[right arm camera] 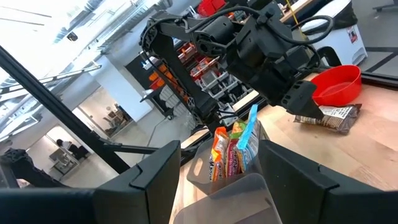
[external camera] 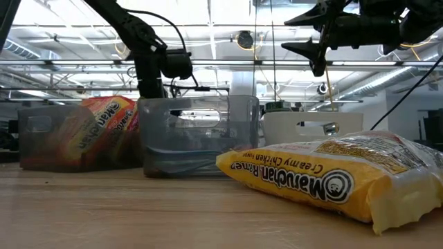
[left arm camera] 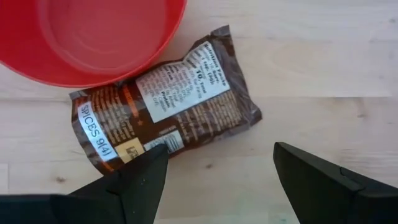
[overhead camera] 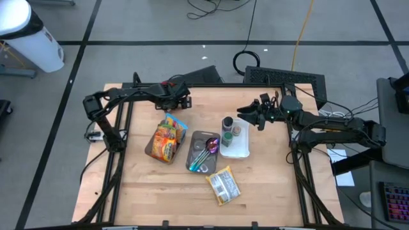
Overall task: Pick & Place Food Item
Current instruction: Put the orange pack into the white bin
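Progress looked slight: nothing had been lifted, and both grippers were empty. The left gripper [overhead camera: 181, 98] hung over the far left part of the table [overhead camera: 268, 191], fingers spread wide with nothing between them. It sat just above a brown spice packet [left arm camera: 168, 102] that lay flat on the wood, one end tucked under the rim of a red bowl [left arm camera: 99, 37]. I judged this packet the likely item to pick, so the approach seemed made, with the descent, grasp, carry and placing all left. The right gripper [overhead camera: 246, 114] waited in the air by the far right edge of the white bin [overhead camera: 243, 150], fingers partly apart and holding nothing.

To the left, a clear bin [overhead camera: 150, 147] already held upright ramen packets [overhead camera: 167, 137]. A middle bin [overhead camera: 193, 160] held utensils. A yellow ramen pack [overhead camera: 222, 186] lay loose on the near side of the table, well apart from both arms; it could also have been awaiting a place.

The left wrist view showed the packet closest, with the open fingers either side of it. In the high view the left arm hid both packet and bowl. The right wrist view caught them from across the table, under the left gripper [right arm camera: 298, 93], past its own parted fingers. The low view put the yellow pack [external camera: 325, 183] in front and the right gripper [external camera: 304, 33] high above, but showed no packet or bowl.
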